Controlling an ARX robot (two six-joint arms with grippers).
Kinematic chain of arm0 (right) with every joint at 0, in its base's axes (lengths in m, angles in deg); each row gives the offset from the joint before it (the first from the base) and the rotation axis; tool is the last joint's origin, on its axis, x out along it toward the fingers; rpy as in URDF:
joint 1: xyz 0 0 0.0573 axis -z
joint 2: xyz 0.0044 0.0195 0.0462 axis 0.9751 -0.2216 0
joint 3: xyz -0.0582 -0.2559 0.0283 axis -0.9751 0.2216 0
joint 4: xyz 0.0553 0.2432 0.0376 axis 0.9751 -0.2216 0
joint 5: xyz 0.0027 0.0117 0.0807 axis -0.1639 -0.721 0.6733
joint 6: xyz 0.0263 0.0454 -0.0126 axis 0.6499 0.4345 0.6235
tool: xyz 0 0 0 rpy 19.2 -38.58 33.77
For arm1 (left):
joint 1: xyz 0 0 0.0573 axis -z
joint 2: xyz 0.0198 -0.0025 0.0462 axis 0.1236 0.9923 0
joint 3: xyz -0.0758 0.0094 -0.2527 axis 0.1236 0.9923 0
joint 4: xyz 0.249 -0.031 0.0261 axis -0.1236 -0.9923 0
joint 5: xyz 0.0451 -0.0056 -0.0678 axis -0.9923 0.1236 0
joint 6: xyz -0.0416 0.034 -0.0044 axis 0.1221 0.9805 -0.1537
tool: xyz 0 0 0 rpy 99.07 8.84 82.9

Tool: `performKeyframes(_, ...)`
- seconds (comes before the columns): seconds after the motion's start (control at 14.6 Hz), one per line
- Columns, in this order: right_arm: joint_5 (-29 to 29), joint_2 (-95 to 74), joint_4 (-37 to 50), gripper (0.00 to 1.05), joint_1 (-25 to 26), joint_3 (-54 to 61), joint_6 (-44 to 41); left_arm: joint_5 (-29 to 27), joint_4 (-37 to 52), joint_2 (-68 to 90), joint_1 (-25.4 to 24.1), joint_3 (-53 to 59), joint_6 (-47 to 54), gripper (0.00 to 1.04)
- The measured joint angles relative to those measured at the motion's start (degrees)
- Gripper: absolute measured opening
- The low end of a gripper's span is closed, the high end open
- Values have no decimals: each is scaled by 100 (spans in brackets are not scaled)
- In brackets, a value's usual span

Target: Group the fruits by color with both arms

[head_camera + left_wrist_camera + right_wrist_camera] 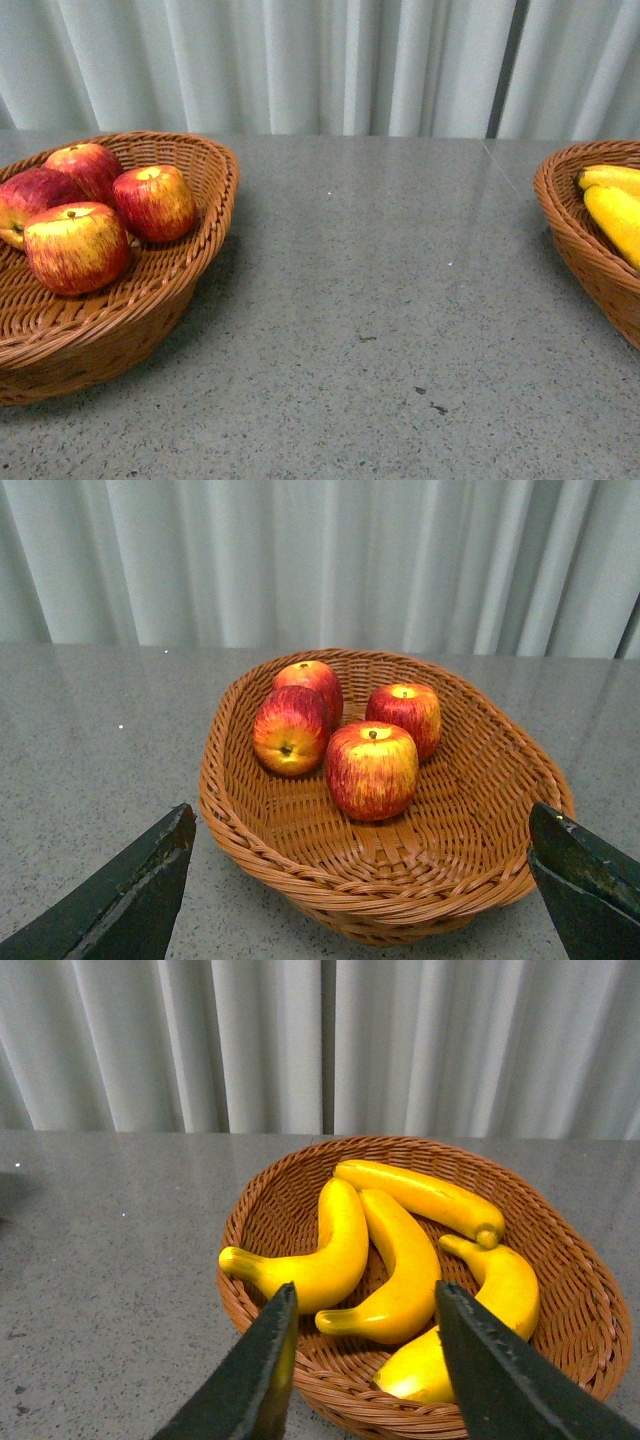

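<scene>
We see a grey speckled stone-like table [380,300] running back to a pale curtain. Two brown wicker baskets sit directly on it, well apart — one at the left [190,270], one at the right edge [580,250], only partly in the front view. Between them the grey top shows a few small dark specks [432,403] near the front — and a thin seam line [510,172] toward the back right.

Left gripper [360,880] jaws spread wide; ahead, four apples [371,770] crowd the wicker basket [480,830]. Right gripper [365,1360] narrower; four bananas [400,1260] fill its basket [590,1300] ahead.
</scene>
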Motion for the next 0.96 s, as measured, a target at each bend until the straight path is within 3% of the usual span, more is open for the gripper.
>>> performKeyframes(0.14, 0, 0, -2, 57, 2, 0, 0, 0, 0, 0, 0, 0, 0, 98)
performKeyframes(0.34, 0, 0, 0, 98, 0, 0, 0, 0, 0, 0, 0, 0, 0, 98)
performKeyframes(0.96, 0, 0, 0, 98, 0, 0, 2, 0, 0, 0, 0, 2, 0, 98)
